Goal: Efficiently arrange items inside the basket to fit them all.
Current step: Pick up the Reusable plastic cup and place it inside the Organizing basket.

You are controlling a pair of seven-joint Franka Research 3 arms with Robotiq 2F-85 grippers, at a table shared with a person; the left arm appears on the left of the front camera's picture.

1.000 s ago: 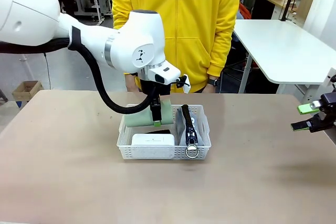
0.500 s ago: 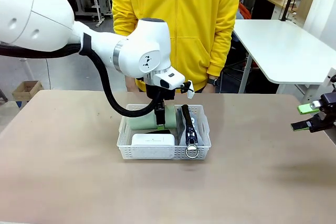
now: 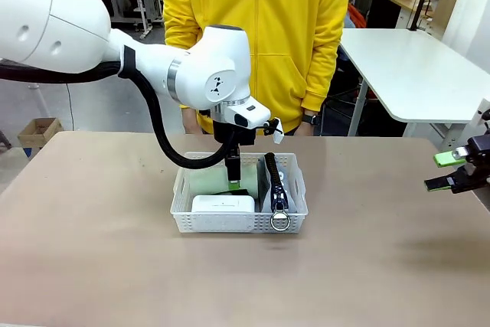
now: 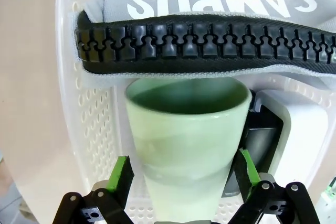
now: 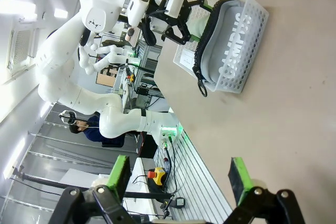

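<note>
The white basket (image 3: pixel 182 203) sits mid-table. The pale green cup (image 3: pixel 205 181) lies on its side in the back left of the basket. My left gripper (image 3: pixel 232 183) reaches down over the cup (image 4: pixel 186 140); its green pads (image 4: pixel 123 174) stand on either side with a thin gap, so it is open. The grey pouch (image 3: pixel 277 183) with the black zipper (image 4: pixel 210 43) stands on edge along the right side. The white box (image 3: pixel 222 204) lies at the front left. A small black object (image 4: pixel 261 136) is wedged between cup and box. My right gripper (image 3: pixel 452 172) hovers open at the far right.
A person in a yellow jacket (image 3: pixel 260 36) stands right behind the table's far edge, close to the basket. The brown tabletop (image 3: pixel 367 266) stretches bare around the basket. A white table (image 3: pixel 413 67) stands beyond, at the back right.
My left arm has come down and set the cup, held above the basket a second ago, into the back left corner. The right arm has not moved.
</note>
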